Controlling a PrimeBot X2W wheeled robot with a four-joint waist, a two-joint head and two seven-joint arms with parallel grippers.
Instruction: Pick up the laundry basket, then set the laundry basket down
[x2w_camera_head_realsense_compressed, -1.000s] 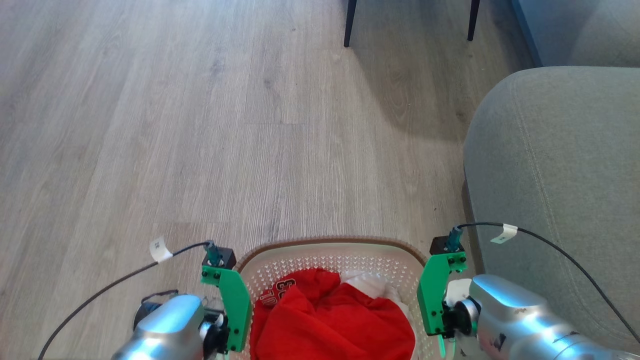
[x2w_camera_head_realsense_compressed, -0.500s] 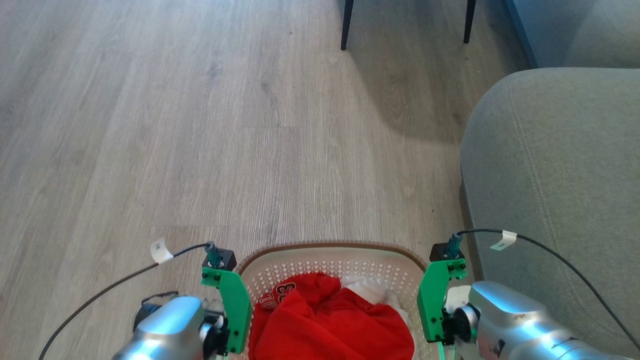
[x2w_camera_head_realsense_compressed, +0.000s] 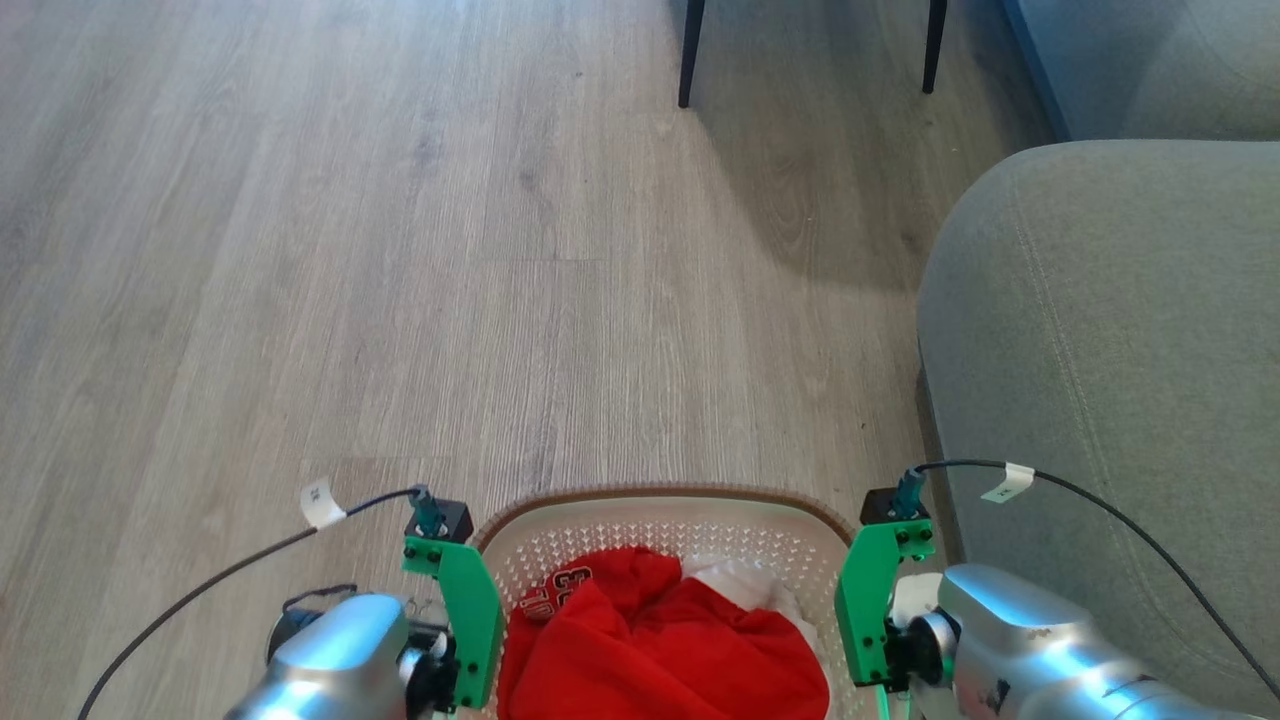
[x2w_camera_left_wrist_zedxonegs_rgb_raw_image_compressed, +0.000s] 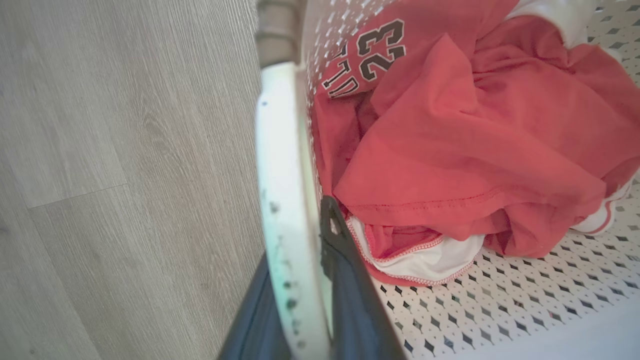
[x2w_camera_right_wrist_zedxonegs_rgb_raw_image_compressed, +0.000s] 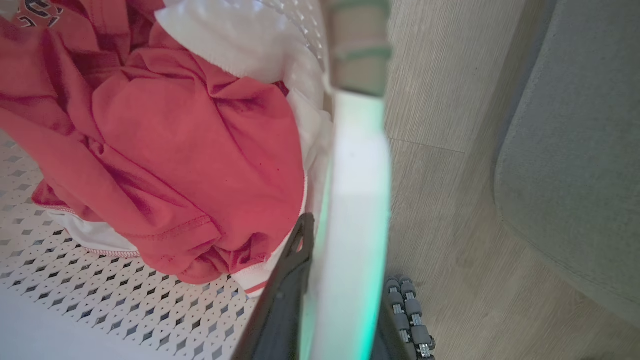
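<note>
The laundry basket (x2w_camera_head_realsense_compressed: 660, 497), cream-white and perforated with a brown woven-look rim, sits at the bottom middle of the head view between my two wrists. It holds a red jersey (x2w_camera_head_realsense_compressed: 660, 650) with "23" on it and some white cloth. In the left wrist view my left gripper (x2w_camera_left_wrist_zedxonegs_rgb_raw_image_compressed: 300, 240) is shut on the basket's white left handle (x2w_camera_left_wrist_zedxonegs_rgb_raw_image_compressed: 282, 165), with one dark finger inside the wall and one outside. In the right wrist view my right gripper (x2w_camera_right_wrist_zedxonegs_rgb_raw_image_compressed: 345, 260) is shut the same way on the right handle (x2w_camera_right_wrist_zedxonegs_rgb_raw_image_compressed: 357, 200). Whether the base touches the floor is hidden.
A grey sofa arm (x2w_camera_head_realsense_compressed: 1100, 400) stands close on the right of the basket. Two dark chair legs (x2w_camera_head_realsense_compressed: 686, 50) rise at the far top. Pale wood-plank floor (x2w_camera_head_realsense_compressed: 400, 250) spreads ahead and to the left. A wheel of my base (x2w_camera_right_wrist_zedxonegs_rgb_raw_image_compressed: 407, 310) shows beside the right handle.
The whole head picture has slid slightly downward, so the camera moved. Both grippers have stayed on the basket's handles, and the clothes have not shifted.
</note>
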